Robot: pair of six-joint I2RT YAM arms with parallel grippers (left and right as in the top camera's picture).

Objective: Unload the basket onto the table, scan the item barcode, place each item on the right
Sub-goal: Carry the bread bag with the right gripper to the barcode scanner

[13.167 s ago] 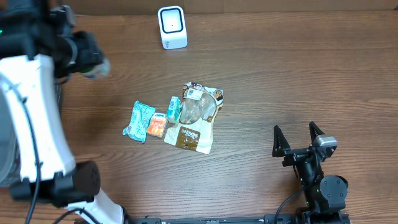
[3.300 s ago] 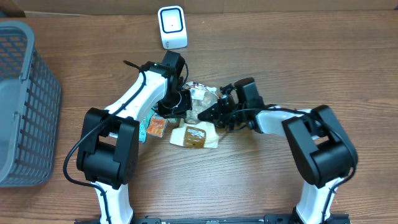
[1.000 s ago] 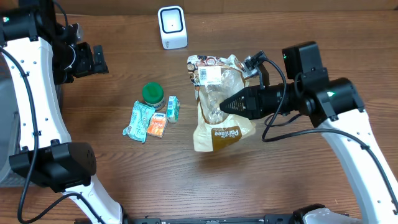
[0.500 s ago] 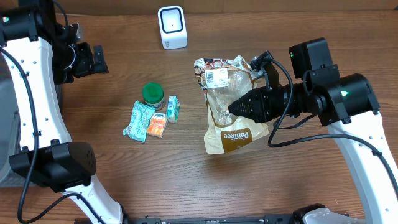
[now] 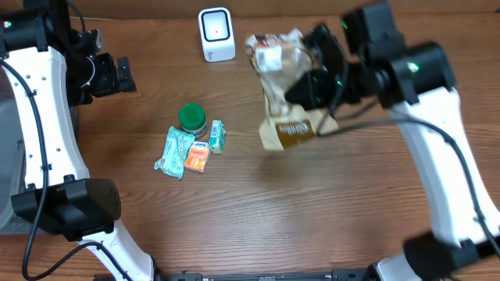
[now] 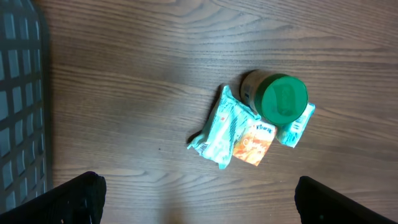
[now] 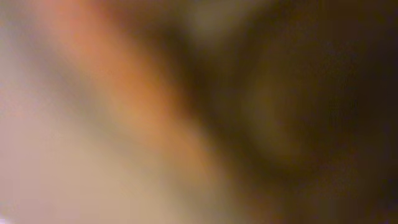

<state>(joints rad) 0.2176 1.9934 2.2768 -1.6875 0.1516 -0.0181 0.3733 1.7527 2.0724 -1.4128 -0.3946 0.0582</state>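
A clear and brown bread bag [image 5: 283,78] hangs in the air at the back, just right of the white scanner [image 5: 216,33]. The bag's white barcode label [image 5: 268,56] sits near its top, on the scanner's side. My right gripper [image 5: 306,87] is shut on the bag from the right. The right wrist view is nothing but a brown and orange blur. My left gripper [image 5: 121,74] is open and holds nothing, high at the far left; its dark fingertips [image 6: 78,193] show at the bottom corners of its wrist view.
On the table lie a green-lidded jar [image 5: 191,119], a teal packet [image 5: 173,150], an orange packet [image 5: 197,158] and a small teal carton [image 5: 216,135], left of centre. A grey basket [image 6: 22,112] stands at the left edge.
The right arm has lifted the bag farther back, toward the scanner. The left arm has moved lower.
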